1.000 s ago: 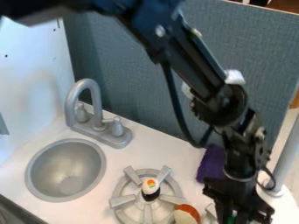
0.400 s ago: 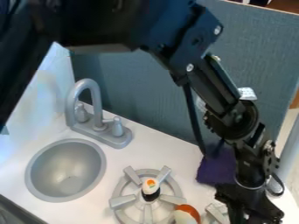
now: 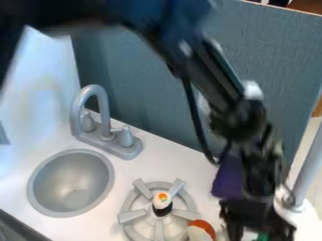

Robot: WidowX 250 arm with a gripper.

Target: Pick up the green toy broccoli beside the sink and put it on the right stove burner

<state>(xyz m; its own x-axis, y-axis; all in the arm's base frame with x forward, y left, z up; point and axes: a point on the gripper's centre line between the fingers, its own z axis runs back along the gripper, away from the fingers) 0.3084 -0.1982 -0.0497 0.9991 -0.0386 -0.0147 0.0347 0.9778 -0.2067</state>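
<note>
The black gripper (image 3: pixel 259 226) hangs low at the bottom right, pointing down. Something green (image 3: pixel 261 236) shows right at it, mostly cut off by the bottom edge; whether it is held is unclear. To the gripper's left, an orange-brown and cream piece (image 3: pixel 201 230) lies at the right side of the front burner. A sushi-like piece (image 3: pixel 162 201), white with an orange top and dark base, stands upright on the middle of that grey burner (image 3: pixel 131 216). Behind the gripper's wrist is a purple cloth (image 3: pixel 227 179), partly covered by the arm.
On the left is a round grey sink (image 3: pixel 39 186), with a curved faucet (image 3: pixel 76 113) behind it. A blue-grey panel (image 3: pixel 144 94) rises along the back, and a grey post (image 3: pixel 308 174) stands at the right.
The arm first shifted right, uncovering more of the purple cloth and a burner part, then came back left. The green thing went out of sight and shows again. The burner pieces stayed put.
</note>
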